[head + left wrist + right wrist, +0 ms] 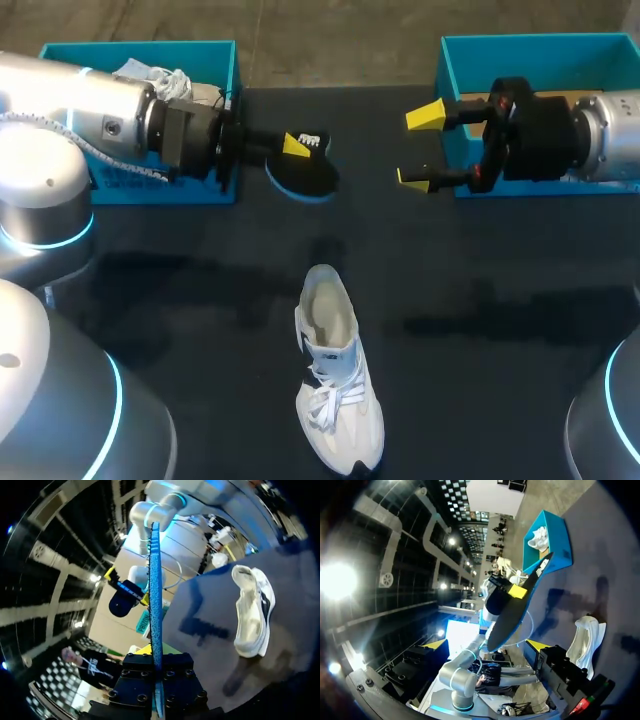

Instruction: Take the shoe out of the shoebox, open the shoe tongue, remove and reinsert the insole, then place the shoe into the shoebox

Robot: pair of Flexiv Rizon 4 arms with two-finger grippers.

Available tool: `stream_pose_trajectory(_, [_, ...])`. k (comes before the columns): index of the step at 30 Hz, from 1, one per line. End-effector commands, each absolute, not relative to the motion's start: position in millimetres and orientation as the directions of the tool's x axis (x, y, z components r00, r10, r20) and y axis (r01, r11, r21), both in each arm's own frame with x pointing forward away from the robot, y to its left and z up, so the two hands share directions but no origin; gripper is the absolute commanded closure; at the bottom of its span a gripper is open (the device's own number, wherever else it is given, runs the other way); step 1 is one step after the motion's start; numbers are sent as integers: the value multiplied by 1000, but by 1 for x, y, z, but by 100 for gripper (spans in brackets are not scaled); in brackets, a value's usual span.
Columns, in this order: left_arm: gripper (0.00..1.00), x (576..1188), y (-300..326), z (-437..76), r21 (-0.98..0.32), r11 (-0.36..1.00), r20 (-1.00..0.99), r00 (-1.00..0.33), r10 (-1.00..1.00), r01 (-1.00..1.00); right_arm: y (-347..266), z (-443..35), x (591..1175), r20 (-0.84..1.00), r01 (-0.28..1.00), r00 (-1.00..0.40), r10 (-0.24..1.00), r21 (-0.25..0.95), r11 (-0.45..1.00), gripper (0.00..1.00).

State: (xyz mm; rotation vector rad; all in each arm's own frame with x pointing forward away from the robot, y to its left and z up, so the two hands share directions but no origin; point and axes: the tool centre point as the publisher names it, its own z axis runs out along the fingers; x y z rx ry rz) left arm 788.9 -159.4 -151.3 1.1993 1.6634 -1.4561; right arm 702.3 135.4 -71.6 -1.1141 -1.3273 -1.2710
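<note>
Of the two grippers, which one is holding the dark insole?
The left gripper: its yellow-tipped fingers are shut on the insole. The right gripper stands open with nothing between its fingers.

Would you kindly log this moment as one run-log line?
left gripper: shut on insole, lifted | right gripper: open | shoe: on table, insole out

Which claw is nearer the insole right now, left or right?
Left. The left claw is shut on the insole; the right claw stands open and apart from it, facing it from the other side.
</note>
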Motion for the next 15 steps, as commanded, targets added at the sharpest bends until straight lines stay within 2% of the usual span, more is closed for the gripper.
stream_pose_trajectory(1, [100, 780, -159, -148, -315, 16, -925, -311, 219, 949, 137, -72, 702, 991, 990, -131, 0, 131, 42, 0])
stream_pose_trajectory(7, [100, 773, -157, -145, -207, 33, -960, -210, 185, 978, 137, -72, 702, 991, 990, -131, 0, 131, 42, 0])
stream_pose_trajectory(15, [100, 771, -151, -137, 11, 95, -987, -4, 163, 995, 137, -72, 702, 991, 990, -131, 0, 131, 42, 0])
